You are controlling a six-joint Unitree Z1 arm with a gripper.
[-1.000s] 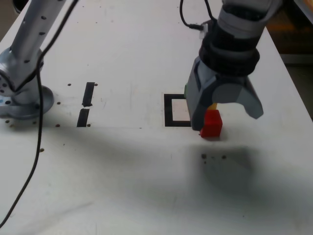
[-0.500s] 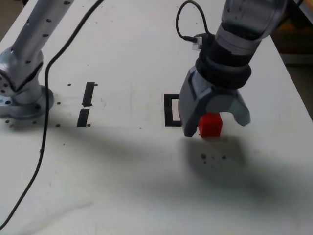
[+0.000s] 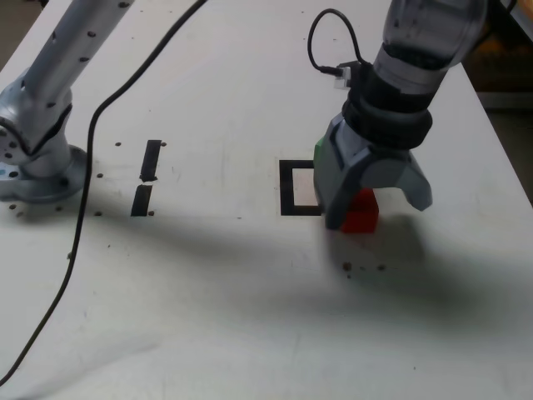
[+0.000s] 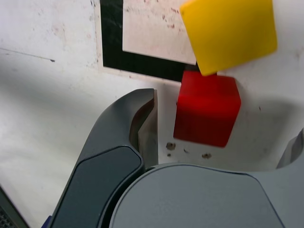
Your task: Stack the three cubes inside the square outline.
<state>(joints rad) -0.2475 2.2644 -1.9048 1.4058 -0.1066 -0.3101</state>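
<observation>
spread fingers straddle the red cube beside the square outline.

yellow cube crowds red cube; elsewhere clear.

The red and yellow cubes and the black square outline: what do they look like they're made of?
Red cube: probably painted wood or plastic; its faces are flat, matte and evenly coloured, with softly rounded edges and no visible grain.
Yellow cube: apparently the same material, smooth and matte, with crisp corners.
Square outline: looks like black tape stuck flat on the white table; its bands are even and dull.
</observation>
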